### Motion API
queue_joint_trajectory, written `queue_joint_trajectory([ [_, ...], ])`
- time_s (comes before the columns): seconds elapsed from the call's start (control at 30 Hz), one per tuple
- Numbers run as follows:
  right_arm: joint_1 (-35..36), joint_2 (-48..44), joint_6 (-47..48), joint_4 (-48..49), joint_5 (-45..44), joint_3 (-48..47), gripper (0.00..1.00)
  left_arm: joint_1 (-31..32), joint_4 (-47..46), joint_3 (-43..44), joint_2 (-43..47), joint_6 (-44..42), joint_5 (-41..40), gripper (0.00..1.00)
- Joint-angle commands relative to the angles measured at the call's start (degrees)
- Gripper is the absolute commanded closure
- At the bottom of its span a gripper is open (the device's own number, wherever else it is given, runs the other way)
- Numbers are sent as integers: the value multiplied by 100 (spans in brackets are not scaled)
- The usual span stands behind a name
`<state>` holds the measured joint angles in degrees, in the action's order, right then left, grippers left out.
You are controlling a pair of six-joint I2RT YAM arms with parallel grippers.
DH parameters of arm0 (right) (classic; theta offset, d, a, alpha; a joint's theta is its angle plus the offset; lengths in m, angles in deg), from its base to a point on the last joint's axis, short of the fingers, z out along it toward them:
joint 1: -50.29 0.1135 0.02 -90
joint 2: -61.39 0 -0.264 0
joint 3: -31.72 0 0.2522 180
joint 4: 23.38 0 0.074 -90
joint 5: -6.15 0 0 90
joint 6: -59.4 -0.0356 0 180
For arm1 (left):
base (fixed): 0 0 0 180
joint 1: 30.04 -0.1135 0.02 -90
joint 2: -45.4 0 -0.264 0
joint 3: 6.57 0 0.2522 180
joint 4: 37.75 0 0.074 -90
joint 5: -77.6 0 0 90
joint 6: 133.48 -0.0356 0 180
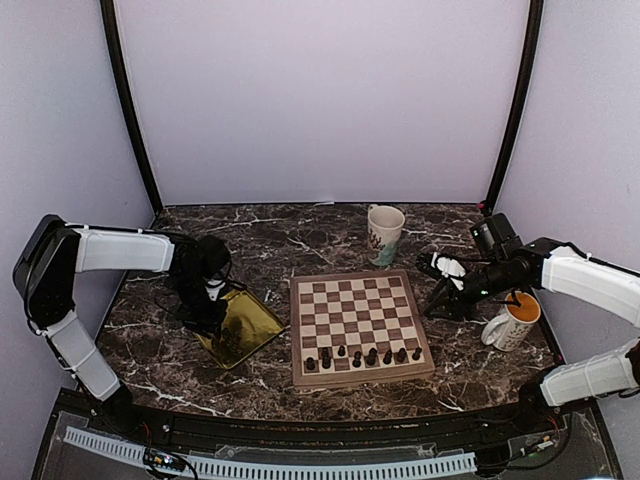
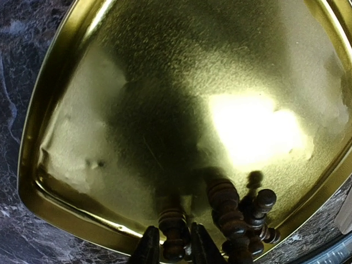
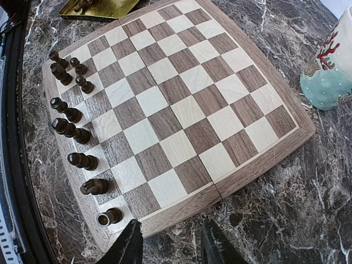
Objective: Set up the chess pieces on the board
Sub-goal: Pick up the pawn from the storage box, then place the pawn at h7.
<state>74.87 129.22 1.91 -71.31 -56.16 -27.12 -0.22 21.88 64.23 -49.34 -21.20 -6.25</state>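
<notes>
Nearest the arms, a square wooden chessboard with brown and cream squares (image 1: 360,300) lies mid-table on the dark, white-veined marble tabletop (image 1: 260,240). A row of dark brown chess pieces (image 1: 371,356), about nine of them, is spread unevenly over the board's two nearest ranks. From above they are too small to tell one kind from another. In the right wrist view they lean with the perspective, so it is hard to say whether each one stands upright.

Just left of the board's near left corner sits a shiny gold square metal tray (image 1: 250,330); I cannot tell whether the two touch. From above, the left arm covers part of the tray and hides its contents. The left wrist view shows a small heap of dark turned-wood pieces (image 2: 242,220) tangled in one corner of the tray and cut off by the frame's bottom edge, so they cannot be counted. The left gripper (image 2: 173,228) is down in that corner, its fingers narrowly parted on either side of a single dark piece (image 2: 171,242) beside the heap. Whether the pads press on it cannot be made out.

Right of the board, the right gripper (image 3: 170,231) hovers over the marble by the board's right rim, its jaws moderately apart and empty. Just right of it stands a white mug of orange-brown liquid (image 1: 512,320), partly hidden behind the arm.

Farthest away, beyond the board's far right corner, is a cream mug with a red coral motif (image 1: 385,232), which the right wrist view cuts off.
</notes>
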Motion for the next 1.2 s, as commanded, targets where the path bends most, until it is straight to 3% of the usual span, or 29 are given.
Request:
queue_joint_trajectory([
  [0.0, -24, 7, 48, 148, -66, 58, 63, 53, 39, -2, -59, -37, -173, 81],
  [0.17, -23, -13, 51, 147, -86, 68, 64, 65, 178, 213, -37, -112, -343, 89],
  [0.6, -23, -24, 55, 148, -84, 76, 63, 359, 861, 1084, 187, -300, -725, 90],
  [0.9, -24, -50, 62, 148, -105, 83, 63, 1055, 1274, 2366, -303, -409, -871, 90],
  [1.17, -23, -57, 70, 140, -130, 79, 64, 1769, 1329, 3685, -1171, -810, -374, 90],
])
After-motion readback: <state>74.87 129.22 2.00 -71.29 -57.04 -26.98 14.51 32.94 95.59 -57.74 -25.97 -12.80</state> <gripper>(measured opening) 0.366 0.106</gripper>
